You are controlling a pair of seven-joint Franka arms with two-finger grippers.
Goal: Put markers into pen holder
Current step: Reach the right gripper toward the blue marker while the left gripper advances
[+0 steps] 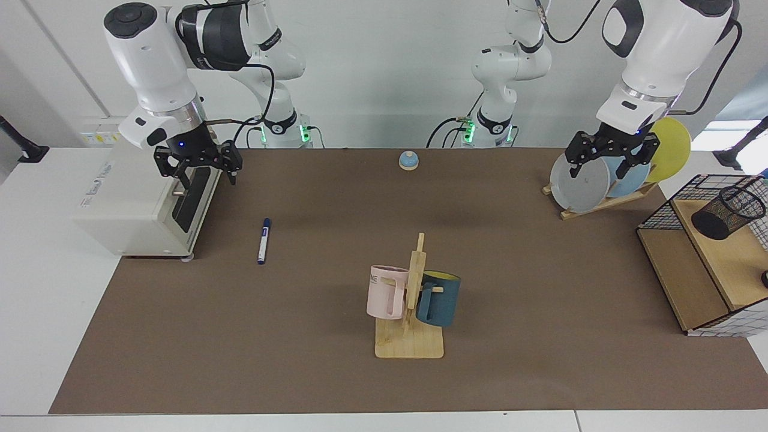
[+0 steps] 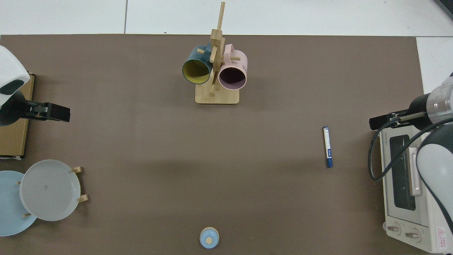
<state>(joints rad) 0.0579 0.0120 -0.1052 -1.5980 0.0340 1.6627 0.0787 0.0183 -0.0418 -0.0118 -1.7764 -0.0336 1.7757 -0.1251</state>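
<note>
The table cover looks matt brown, like felt or paper. The mug rack is pale, smooth wood. The pen holder is black wire mesh. The marker has glossy white plastic. The toaster oven is smooth cream-coloured metal.

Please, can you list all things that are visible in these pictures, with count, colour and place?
marker: 1, white with dark blue cap, flat on the brown mat near the toaster oven
pen holder: 1, black mesh, lying tilted on the wooden shelf
wire basket: 1, black, table end
toaster oven: 1, cream, opposite table end
mug tree: 1, wooden, centre front
mugs: 2, pink and dark teal, hanging on the tree
plates: 3, grey, light blue, yellow, upright in a wooden rack
bell: 1, blue, back centre
right gripper: open, above the oven
left gripper: open, above the plates
</note>
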